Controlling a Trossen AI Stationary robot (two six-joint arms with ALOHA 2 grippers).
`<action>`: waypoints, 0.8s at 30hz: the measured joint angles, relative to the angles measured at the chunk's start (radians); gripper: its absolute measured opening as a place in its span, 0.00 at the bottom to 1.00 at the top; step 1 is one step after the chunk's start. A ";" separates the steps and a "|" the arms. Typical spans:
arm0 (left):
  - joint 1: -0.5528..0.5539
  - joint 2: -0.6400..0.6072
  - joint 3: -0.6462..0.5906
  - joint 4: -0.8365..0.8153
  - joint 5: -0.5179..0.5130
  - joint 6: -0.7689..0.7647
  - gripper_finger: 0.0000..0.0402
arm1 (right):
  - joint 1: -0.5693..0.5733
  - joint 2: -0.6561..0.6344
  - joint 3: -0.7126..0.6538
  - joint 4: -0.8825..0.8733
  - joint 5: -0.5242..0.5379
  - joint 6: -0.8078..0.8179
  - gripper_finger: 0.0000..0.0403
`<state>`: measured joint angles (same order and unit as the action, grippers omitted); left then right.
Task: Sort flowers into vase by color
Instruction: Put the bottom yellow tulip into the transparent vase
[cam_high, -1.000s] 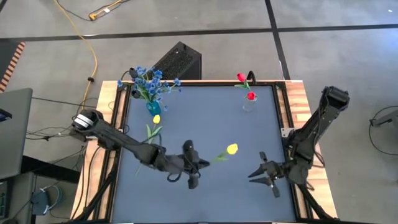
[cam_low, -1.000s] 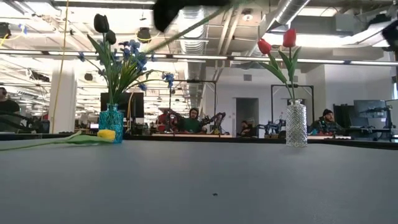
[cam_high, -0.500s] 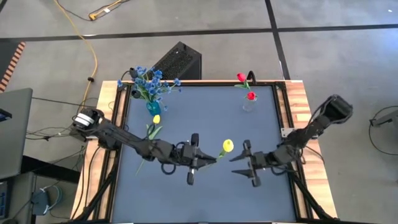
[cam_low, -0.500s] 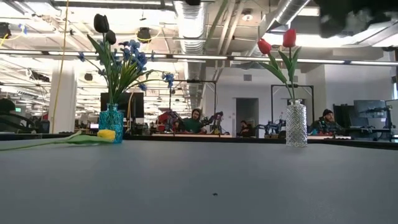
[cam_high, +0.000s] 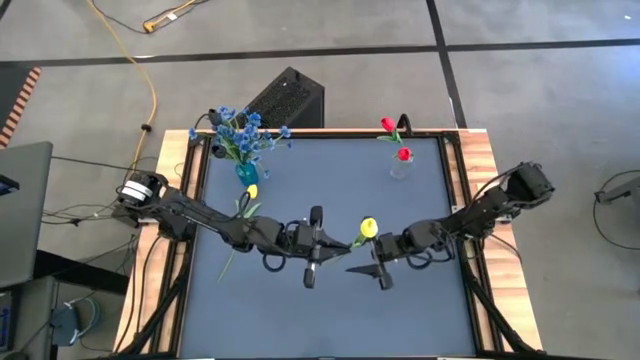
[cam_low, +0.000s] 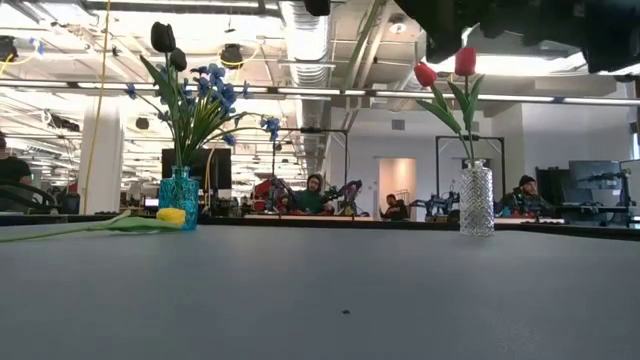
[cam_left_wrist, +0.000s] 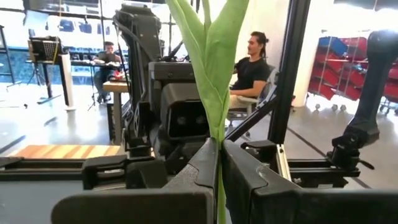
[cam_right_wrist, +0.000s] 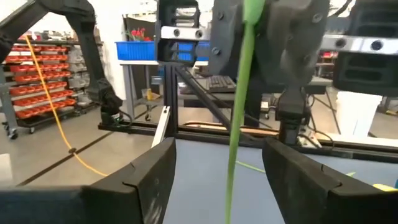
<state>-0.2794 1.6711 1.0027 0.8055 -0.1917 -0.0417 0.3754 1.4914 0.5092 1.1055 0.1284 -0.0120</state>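
Left tool (cam_high: 322, 240) clenched on yellow tulip (cam_high: 367, 229) stem mid-worktop; right tool (cam_high: 368, 270) spread wide around stem, not gripping.

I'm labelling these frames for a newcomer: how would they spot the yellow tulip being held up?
Look above the middle of the dark table, between the two arms. The left gripper is shut on the held yellow tulip; the other yellow tulip lies flat by the blue vase.

— Any lettering, labels or numbers you can read from your end?
— None. I see no legible writing on anything, in any of my four views.
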 joint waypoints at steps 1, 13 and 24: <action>0.001 0.000 0.000 0.000 -0.003 0.001 0.00 | -0.004 0.000 0.003 0.005 0.000 0.000 0.66; 0.008 0.000 0.000 0.006 -0.023 -0.001 0.00 | -0.018 0.000 0.032 0.005 0.018 -0.012 0.36; 0.007 -0.004 0.001 -0.042 -0.083 -0.005 0.18 | -0.017 -0.107 0.032 -0.205 0.062 0.036 0.05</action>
<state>-0.2726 1.6673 1.0039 0.7630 -0.2748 -0.0466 0.3580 1.3843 0.5411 0.9007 0.1902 0.0237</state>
